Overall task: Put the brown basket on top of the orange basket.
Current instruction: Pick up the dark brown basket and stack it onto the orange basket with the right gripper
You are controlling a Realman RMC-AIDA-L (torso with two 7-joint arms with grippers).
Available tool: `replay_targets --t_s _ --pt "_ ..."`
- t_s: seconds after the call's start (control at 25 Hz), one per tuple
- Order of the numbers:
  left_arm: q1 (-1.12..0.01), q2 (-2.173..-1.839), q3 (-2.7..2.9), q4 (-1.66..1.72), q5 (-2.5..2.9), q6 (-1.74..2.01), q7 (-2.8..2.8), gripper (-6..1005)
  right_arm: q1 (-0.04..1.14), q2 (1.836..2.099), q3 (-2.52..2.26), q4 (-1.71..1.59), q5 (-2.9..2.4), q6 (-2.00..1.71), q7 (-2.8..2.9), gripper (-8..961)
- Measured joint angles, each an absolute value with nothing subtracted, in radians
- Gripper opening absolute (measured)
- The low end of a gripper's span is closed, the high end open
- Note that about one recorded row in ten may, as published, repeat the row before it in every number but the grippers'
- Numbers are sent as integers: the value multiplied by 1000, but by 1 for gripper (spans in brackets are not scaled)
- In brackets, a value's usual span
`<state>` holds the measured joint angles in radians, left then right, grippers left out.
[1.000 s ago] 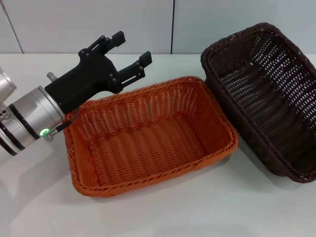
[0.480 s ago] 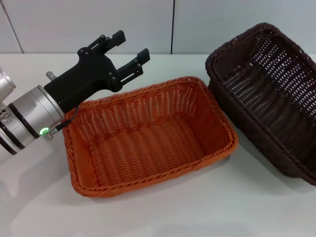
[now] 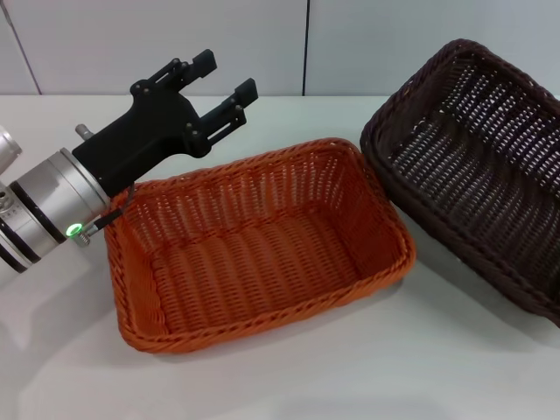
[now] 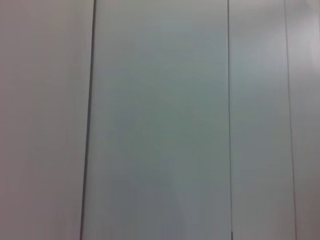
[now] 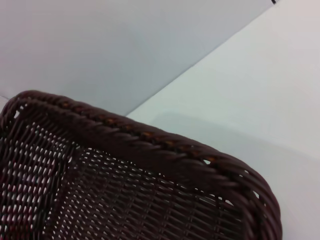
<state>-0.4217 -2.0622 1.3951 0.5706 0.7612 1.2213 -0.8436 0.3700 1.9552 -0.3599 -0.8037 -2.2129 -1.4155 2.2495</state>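
Resting on white tabletop [image 3: 289,376], orange basket [image 3: 254,254] sits flat at centre, open side up. Brown basket [image 3: 477,166] to its right, tilted, far side raised, near corner just beside orange rim; touching or not, cannot tell. Left end effector [image 3: 226,80] hovers over orange basket's far left corner, fingers spread, holding nothing. Right end effector out of sight; its wrist view shows brown braided rim and woven inside close up, with white tabletop and wall beyond.

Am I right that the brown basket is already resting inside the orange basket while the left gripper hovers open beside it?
Not quite: in the head view the brown basket is tilted beside the orange basket, not inside it. The rest holds: the left gripper hovers open by the orange basket's far corner.
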Motion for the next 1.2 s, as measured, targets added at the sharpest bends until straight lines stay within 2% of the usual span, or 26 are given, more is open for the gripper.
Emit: replay_targets --t_s 0.56,0.96,1.2 --pt "-421 -2066 1321 559 751 1214 -844 705 350 1958 -313 -806 -2129 -1397 2128 228" --pt "-434 -2066 1310 533 747 1204 -844 705 336 1973 -290 -797 -2019 -1362 2030 213" --pt "-434 -2066 1298 532 745 1191 -844 705 328 1972 -283 -800 -1938 -1371 1987 202"
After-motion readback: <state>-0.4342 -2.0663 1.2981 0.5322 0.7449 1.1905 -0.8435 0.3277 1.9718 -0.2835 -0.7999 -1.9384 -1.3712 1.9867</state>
